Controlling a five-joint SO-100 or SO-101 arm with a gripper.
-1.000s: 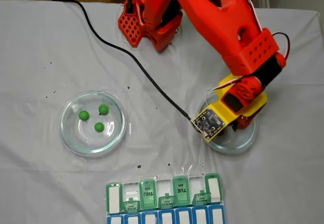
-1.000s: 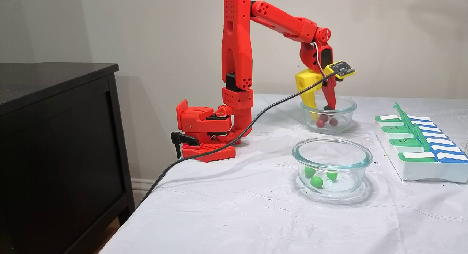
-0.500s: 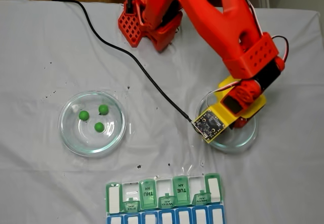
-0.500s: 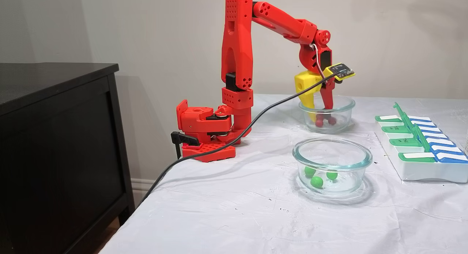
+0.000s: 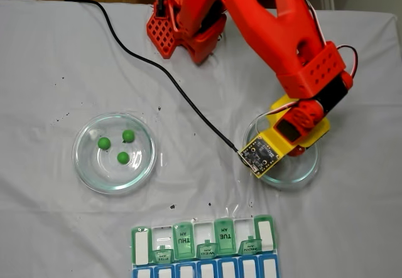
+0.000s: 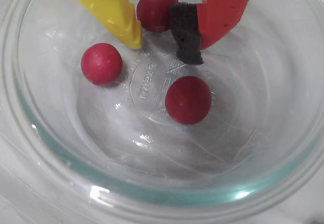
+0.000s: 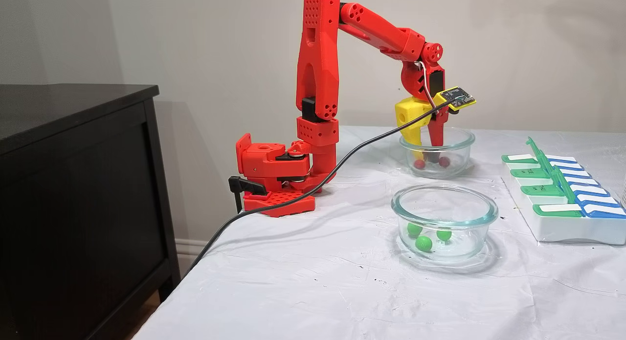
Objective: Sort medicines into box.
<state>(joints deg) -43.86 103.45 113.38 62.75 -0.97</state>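
Three dark red medicines lie in a clear glass dish [image 6: 45, 133]. My gripper [image 6: 162, 49] reaches down into it and is open. One red ball [image 6: 154, 9] sits in the gap between the yellow finger [image 6: 114, 9] and the red finger's black pad [image 6: 185, 37]. The other two red balls [image 6: 101, 63] [image 6: 188, 99] rest loose on the dish floor. A fixed view shows the gripper [image 7: 425, 155] inside that dish [image 7: 436, 140]. Three green medicines [image 5: 123, 157] lie in another dish [image 5: 85, 165]. The box [image 5: 204, 246] stands at the table's near edge with some lids up.
A black cable [image 5: 169, 80] runs across the white cloth from the wrist camera board [image 5: 259, 154] to the table's far left. The arm's red base [image 7: 274, 178] is clamped at the table edge. A dark cabinet [image 7: 73, 183] stands beside the table.
The gripper has sunk lower into the dish of red balls. The red balls have shifted a little on the dish floor.
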